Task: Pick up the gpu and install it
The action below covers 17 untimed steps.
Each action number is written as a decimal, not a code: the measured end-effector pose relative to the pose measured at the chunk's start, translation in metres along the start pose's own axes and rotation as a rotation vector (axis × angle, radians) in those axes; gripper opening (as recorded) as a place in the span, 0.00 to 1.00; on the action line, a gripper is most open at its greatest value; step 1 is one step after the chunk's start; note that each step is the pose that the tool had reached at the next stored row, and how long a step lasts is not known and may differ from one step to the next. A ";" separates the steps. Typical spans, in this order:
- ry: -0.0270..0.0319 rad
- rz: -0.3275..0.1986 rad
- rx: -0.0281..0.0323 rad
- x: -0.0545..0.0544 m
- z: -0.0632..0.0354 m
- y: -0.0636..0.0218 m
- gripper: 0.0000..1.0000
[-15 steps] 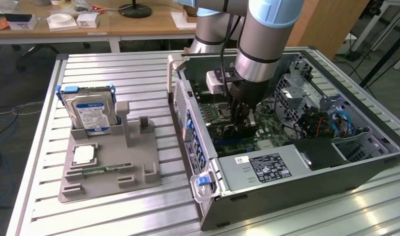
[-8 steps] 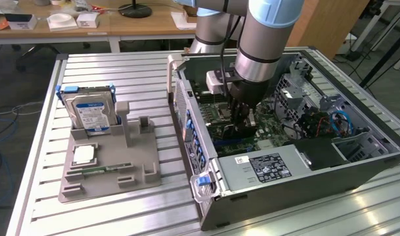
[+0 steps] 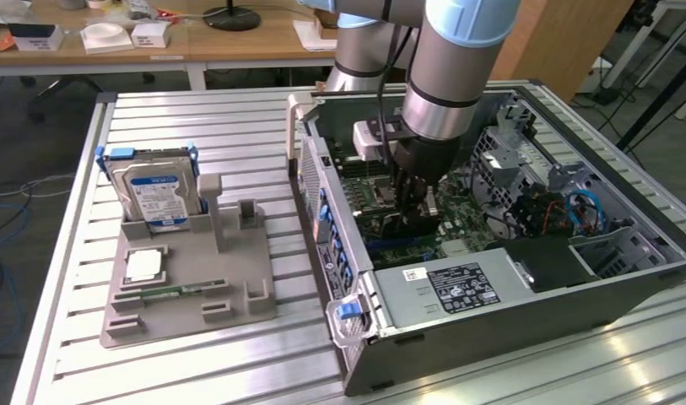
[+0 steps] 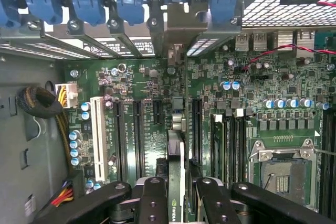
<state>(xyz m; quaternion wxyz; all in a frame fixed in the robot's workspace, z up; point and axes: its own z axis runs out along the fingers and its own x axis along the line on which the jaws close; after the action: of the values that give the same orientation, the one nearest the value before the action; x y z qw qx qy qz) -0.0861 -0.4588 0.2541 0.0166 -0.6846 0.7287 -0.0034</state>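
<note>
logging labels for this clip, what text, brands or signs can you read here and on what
Logo, a swirl-eye sign and no letters: on the edge of the gpu held in the tool.
Power supply sticker: print too small to read.
Hard drive label: too small to read.
Motherboard markings: blurred, unreadable.

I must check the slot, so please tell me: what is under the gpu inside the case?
Under the gpu, held edge-on in the claw, lies the motherboard with black slots. The card and claw cover the slot directly below.

gpu [image 4: 176, 182] lower edge hidden between pincer [image 4: 176, 203] fingers
</note>
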 end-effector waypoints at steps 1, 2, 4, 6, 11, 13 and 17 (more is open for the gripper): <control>-0.0001 0.000 0.0001 0.000 0.0004 0.0000 0.26; -0.0002 0.000 0.0001 -0.001 0.0008 0.0000 0.26; -0.0002 -0.001 0.0001 -0.001 0.0023 0.0002 0.26; -0.0002 -0.001 0.0002 0.000 0.0037 0.0003 0.26; 0.0008 -0.001 -0.0004 0.000 0.0061 0.0009 0.26; 0.0004 -0.001 -0.0002 0.000 0.0064 0.0010 0.26; 0.0001 -0.001 0.0000 0.000 0.0071 0.0010 0.26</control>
<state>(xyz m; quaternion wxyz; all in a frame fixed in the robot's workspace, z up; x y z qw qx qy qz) -0.0868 -0.4583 0.2470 0.0165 -0.6850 0.7284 -0.0034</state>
